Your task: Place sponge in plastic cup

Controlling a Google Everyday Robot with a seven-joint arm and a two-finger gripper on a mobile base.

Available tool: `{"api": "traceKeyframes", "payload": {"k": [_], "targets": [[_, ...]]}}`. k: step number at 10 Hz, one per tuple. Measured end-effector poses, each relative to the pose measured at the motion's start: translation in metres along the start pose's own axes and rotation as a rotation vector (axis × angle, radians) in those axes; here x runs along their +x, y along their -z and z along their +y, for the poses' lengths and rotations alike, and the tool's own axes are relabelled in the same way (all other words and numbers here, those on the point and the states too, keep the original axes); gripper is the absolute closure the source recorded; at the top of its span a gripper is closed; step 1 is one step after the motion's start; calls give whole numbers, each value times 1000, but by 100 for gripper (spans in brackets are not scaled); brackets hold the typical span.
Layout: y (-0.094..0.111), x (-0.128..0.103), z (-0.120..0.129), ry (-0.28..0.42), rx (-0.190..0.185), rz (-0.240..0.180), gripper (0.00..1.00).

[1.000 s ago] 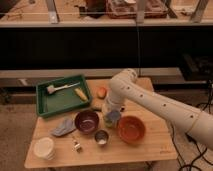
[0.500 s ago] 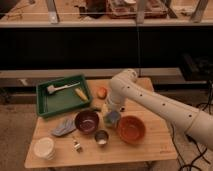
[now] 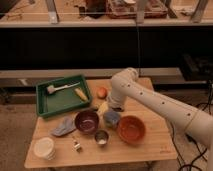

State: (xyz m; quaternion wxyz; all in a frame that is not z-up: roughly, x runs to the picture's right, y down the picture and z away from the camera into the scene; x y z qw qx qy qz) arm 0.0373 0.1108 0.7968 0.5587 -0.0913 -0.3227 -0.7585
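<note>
Worktop [image 3: 150, 147] of pale wood is carrying the nearer things in the single camera view, and the white arm is reaching in from the right edge and bending down over its middle. The gripper [image 3: 111, 111] is hanging low there, just above and behind a small grey-blue plastic cup [image 3: 111, 119] that is standing between a dark purple bowl [image 3: 86, 121] and an orange bowl [image 3: 131, 129].

A pale yellow sponge [image 3: 103, 107] is showing right at the gripper's left-hand side as seen here, tilted, with its long axis running up and slightly to the right. It is sitting just above and a little left of the cup's mouth, so the coming move appears to turn on carrying it a short way down and right until it is over the opening. Whether the jaws are gripping the sponge or merely standing beside it, I cannot tell; the arm's wrist is hiding them.

Other things are lying around: a green tray [image 3: 61, 100] at the left holding a brush and a yellow object, an orange fruit [image 3: 102, 92] behind the gripper, a grey cloth [image 3: 63, 127], a small metal cup [image 3: 101, 137] and a white container [image 3: 44, 148] near the front edge.

No brand, label or writing is readable on anything.
</note>
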Motion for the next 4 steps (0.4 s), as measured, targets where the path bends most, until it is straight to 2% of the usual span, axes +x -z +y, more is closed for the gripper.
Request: {"api": "traceKeyframes", "payload": {"k": [1,2,4], "targets": [[2,3,5,-21,0,10,20],[9,13,22,-107,-3,45,20],[19,25,41,-199,-3,86,20]]}}
